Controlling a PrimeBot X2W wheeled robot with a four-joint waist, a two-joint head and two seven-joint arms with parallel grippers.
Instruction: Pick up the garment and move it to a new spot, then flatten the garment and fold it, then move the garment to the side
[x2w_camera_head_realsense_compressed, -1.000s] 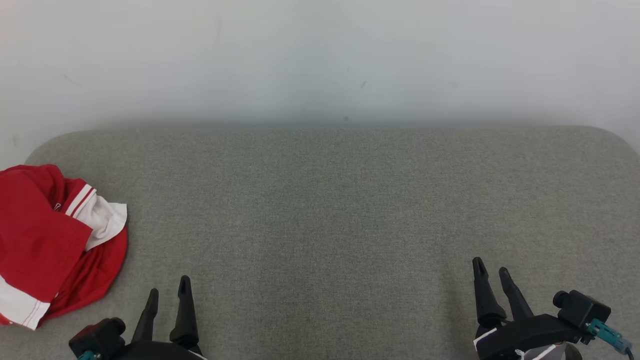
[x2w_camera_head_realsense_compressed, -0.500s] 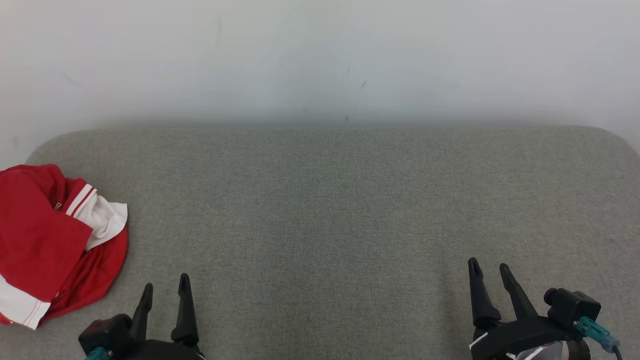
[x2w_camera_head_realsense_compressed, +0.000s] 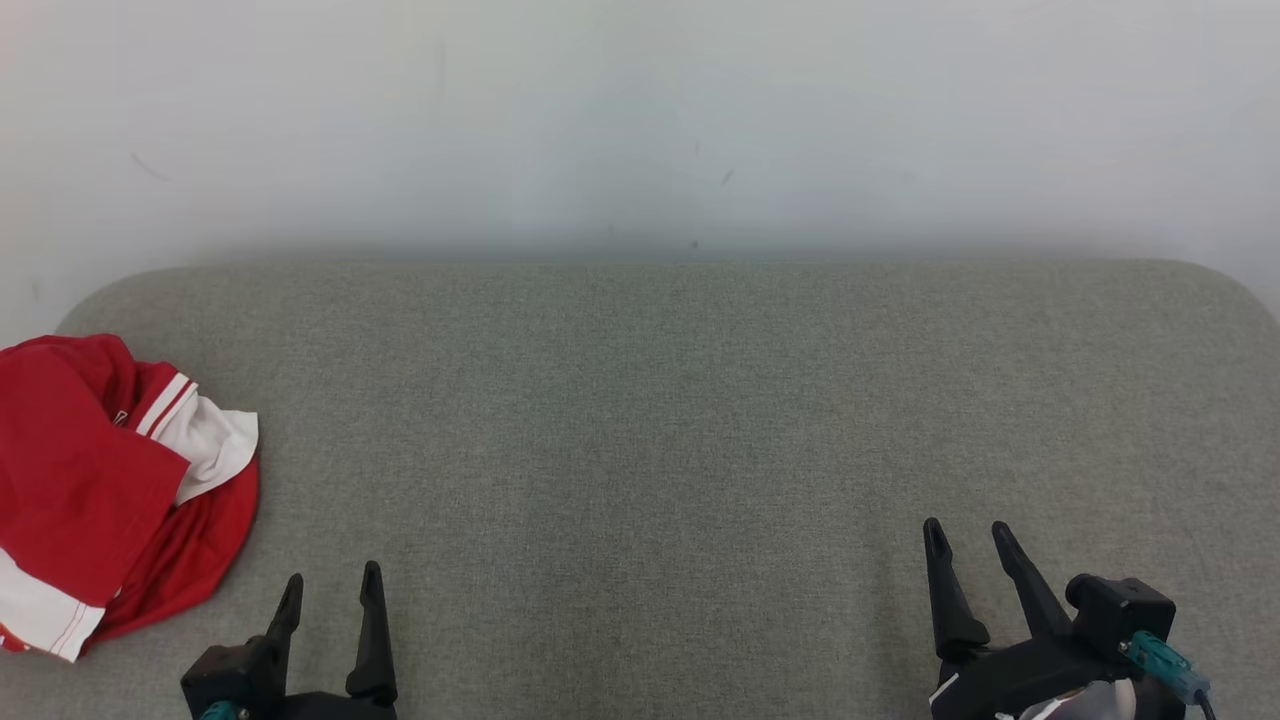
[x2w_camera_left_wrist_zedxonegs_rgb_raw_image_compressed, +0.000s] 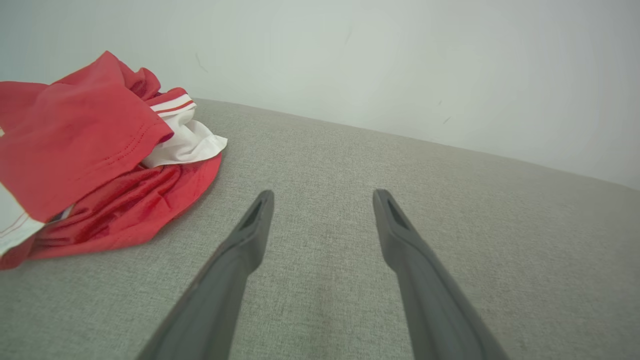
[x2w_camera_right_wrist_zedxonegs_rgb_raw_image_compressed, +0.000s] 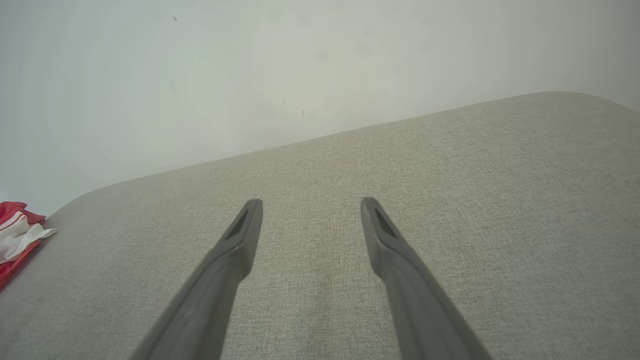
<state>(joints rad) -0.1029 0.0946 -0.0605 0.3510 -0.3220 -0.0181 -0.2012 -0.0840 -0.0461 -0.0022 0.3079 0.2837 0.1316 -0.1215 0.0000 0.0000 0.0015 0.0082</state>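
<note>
Garment (x2w_camera_head_realsense_compressed: 95, 500): red with white trim and striped bands, crumpled in a heap at the left end of the surface (x2w_camera_head_realsense_compressed: 640, 420), partly cut off by the head view's left border.
Surface: grey woven fabric with rounded far corners, set against a pale wall (x2w_camera_head_realsense_compressed: 640, 120).
Left claw (x2w_camera_head_realsense_compressed: 332, 575): lower left, fingers spread apart and holding nothing, near the garment's right side but not touching it.
Right claw (x2w_camera_head_realsense_compressed: 966, 527): lower right, fingers likewise spread and empty, well apart from the garment, over bare fabric.
</note>
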